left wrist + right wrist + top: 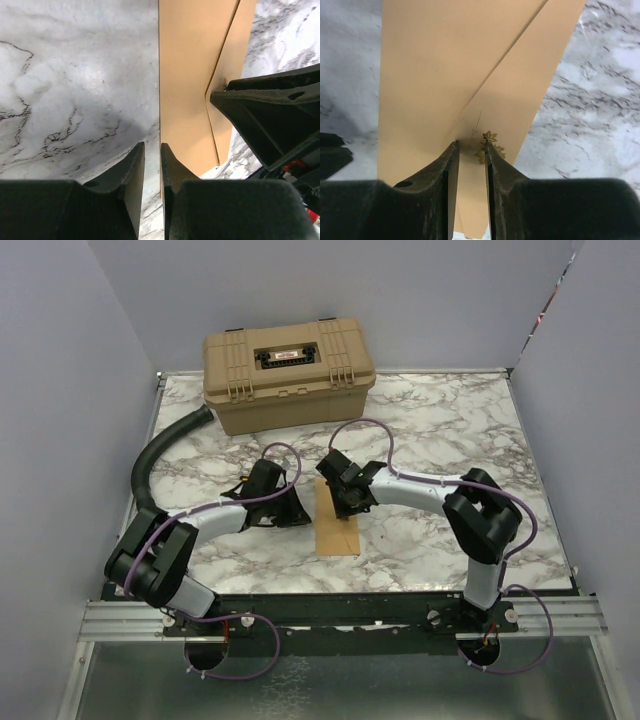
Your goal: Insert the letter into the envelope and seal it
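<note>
The kraft-brown envelope [338, 532] [185, 75] [430, 65] lies flat on the marble table, its pointed flap [530, 75] folded down over it. A small gold leaf sticker [490, 136] sits at the flap's tip. My right gripper [350, 505] [471, 143] points down onto that tip, jaws a narrow gap apart with envelope paper and part of the sticker showing between them. My left gripper [295, 512] [152, 145] stands at the envelope's left edge, jaws slightly apart, marble showing in the gap and its right finger [172, 165] over the edge. The letter is out of view.
A big tan plastic case [288, 370] stands at the back of the table [450, 430]. A black ribbed hose [165, 450] curves along the left side. Grey walls enclose the left, back and right. The right gripper's fingers [270, 120] show close by in the left wrist view.
</note>
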Controlling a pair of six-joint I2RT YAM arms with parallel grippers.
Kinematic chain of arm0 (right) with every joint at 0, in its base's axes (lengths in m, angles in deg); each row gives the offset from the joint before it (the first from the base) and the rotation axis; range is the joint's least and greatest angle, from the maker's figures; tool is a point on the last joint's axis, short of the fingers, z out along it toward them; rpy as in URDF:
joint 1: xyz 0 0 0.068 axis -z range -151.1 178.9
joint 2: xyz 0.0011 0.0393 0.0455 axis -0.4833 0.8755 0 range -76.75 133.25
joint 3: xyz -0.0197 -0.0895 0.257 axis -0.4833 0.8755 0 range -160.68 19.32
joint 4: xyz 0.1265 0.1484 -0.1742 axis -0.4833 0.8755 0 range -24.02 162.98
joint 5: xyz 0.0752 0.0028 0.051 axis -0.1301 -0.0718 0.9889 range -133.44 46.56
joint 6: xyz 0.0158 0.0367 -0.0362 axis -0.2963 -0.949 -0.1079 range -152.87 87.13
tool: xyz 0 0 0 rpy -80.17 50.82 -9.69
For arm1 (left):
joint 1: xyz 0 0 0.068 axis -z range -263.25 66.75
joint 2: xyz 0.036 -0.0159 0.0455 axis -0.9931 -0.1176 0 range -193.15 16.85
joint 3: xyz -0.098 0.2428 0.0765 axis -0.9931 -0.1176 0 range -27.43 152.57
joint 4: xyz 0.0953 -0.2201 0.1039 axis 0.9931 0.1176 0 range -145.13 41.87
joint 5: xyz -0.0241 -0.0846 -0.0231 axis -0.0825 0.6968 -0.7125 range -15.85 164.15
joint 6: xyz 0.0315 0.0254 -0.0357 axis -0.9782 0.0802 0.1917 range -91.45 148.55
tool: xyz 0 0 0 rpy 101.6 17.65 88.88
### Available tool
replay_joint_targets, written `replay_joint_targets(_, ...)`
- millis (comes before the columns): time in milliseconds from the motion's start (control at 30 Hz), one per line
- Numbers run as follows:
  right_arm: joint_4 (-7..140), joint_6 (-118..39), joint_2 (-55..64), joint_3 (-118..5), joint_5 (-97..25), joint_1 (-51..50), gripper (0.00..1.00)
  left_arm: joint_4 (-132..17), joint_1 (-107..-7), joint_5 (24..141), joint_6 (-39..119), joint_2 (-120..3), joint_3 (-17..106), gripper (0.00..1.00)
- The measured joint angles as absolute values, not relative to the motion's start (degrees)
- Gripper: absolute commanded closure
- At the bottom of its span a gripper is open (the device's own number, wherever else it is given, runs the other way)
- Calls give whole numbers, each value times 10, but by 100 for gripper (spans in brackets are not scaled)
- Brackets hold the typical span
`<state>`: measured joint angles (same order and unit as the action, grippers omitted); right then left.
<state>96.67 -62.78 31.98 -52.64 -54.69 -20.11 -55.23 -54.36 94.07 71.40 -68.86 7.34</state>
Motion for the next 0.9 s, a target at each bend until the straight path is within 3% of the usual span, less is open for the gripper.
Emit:
replay_joint_targets(367,940,-630,234,-491,-549,-181,89,-597,-551,965,711,-692,137,82)
replay_joint_targets(600,921,-646,234,-451,-543,-175,90,-652,-543,1016,728,-795,185,91)
replay_joint_targets(900,880,-642,233,-403,-484,-175,90,-681,-513,1061,733,-821,187,92)
